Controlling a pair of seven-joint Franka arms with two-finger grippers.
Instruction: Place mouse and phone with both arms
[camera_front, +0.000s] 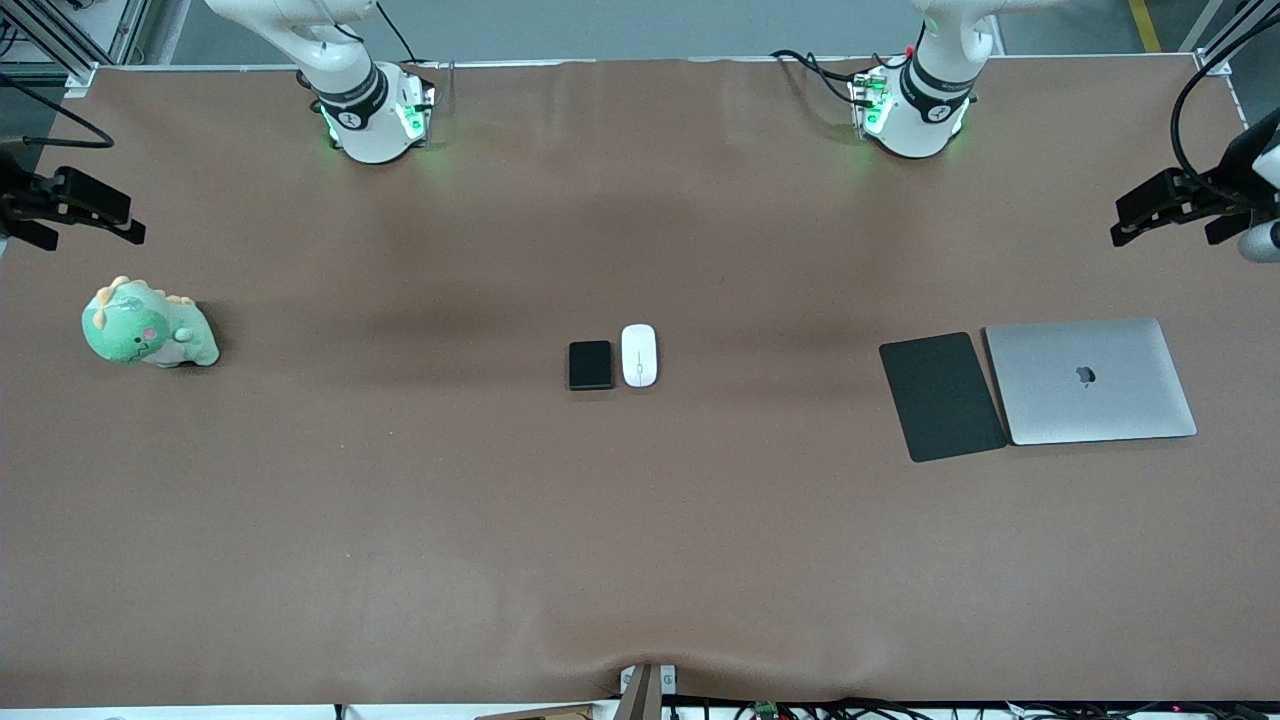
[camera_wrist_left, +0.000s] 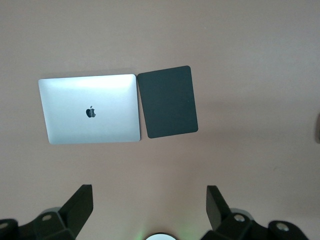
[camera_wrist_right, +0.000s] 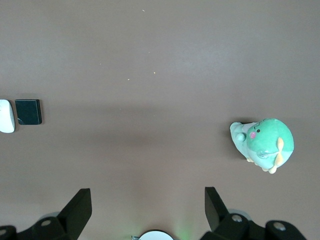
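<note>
A: Mouse (camera_front: 639, 354) sits mid-bench, flat. Phone (camera_front: 590, 364) lies just beside the mouse, toward the right arm's end, thin gap between, roughly parallel.

B: Anything else near the mouse?

A: No. Mouse pad (camera_front: 941, 396) is well away from the mouse toward the left arm's end, with a closed laptop (camera_front: 1090, 380) right alongside it. Green plush dinosaur (camera_front: 147, 326) is well away from the mouse toward the right arm's end.

B: Tools?

A: Left tool (camera_wrist_left: 150, 210) is up high over the bench's left-arm end, fingers spread wide, empty; its wrist view looks down on pad and laptop. Right tool (camera_wrist_right: 148, 209) is up high at the right-arm end, over the bench near the dinosaur, also spread wide and empty. Neither is near the mouse; nothing picked up yet, I'd say.

B: Risks?

A: Mouse and phone lie so close that a finger coming down between them could knock the neighbour. Both arms converging on that one spot could clash. Phone is thin and glossy, likely to slip from a shallow pinch. The rounded mouse could squirt out if gripped off-centre.
</note>
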